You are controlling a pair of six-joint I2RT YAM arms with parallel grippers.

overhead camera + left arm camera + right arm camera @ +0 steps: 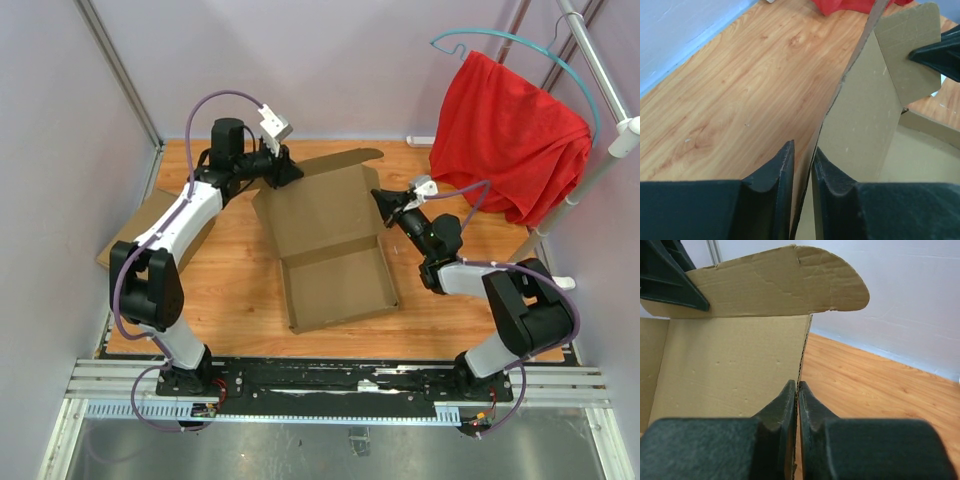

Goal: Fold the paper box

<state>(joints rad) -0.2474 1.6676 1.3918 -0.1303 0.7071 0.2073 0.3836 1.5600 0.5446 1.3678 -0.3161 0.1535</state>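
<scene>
Where the paper box (335, 250) lies: in the middle of the table (240, 290), tray end nearest the arm bases, lid lifted at the far end
Left gripper (802, 150): at the lid's far left corner, fingers a narrow way apart astride the card edge; the card lies against one finger and a dark slit shows beside the other
Right gripper (797, 385): fingers pressed together on the lid's right side edge, no gap to see
Lid edges: a rounded flap (830, 280) juts past the top right corner, close to the back wall
Open room: bare wood on both sides of the box, wider on the right; a narrower strip of wood between the tray and the near rail
Tray: shallow, side walls standing, its brown floor showing
Flat cardboard (135, 235): at the table's left edge, partly under the left arm, apart from the box
Red cloth (505, 130): hanging from a rack beyond the far right corner
</scene>
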